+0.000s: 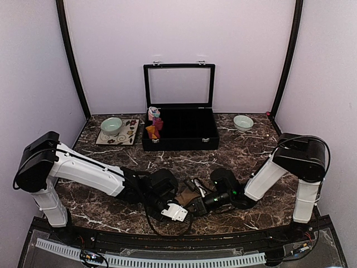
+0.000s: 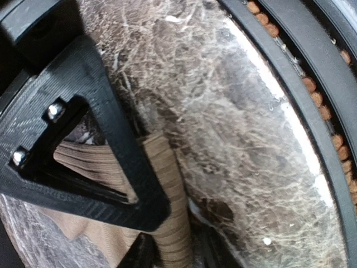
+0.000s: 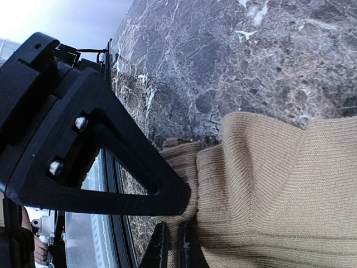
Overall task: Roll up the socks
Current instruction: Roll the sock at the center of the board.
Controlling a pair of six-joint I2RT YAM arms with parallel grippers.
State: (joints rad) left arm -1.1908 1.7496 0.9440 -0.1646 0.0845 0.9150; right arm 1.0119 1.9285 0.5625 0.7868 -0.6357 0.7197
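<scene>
- The right gripper (image 3: 177, 222) is pinching the tan sock (image 3: 268, 184) by its bunched, ribbed knit, its jaws clamped on the fabric.
- The left gripper (image 2: 148, 232) is straddling the sock; I cannot tell whether it is gripping.
- The sock is lying on the veined marble table (image 1: 251, 153), near the front edge.

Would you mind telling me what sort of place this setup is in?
Probably a lab test booth: plain walls enclose a marble-look table staged with a case and a bowl.

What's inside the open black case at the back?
At its left end: a pink and light-blue bundle and a red-orange sock bundle. The rest of the black case is too dark to read; its front wall covers the near floor.
</scene>
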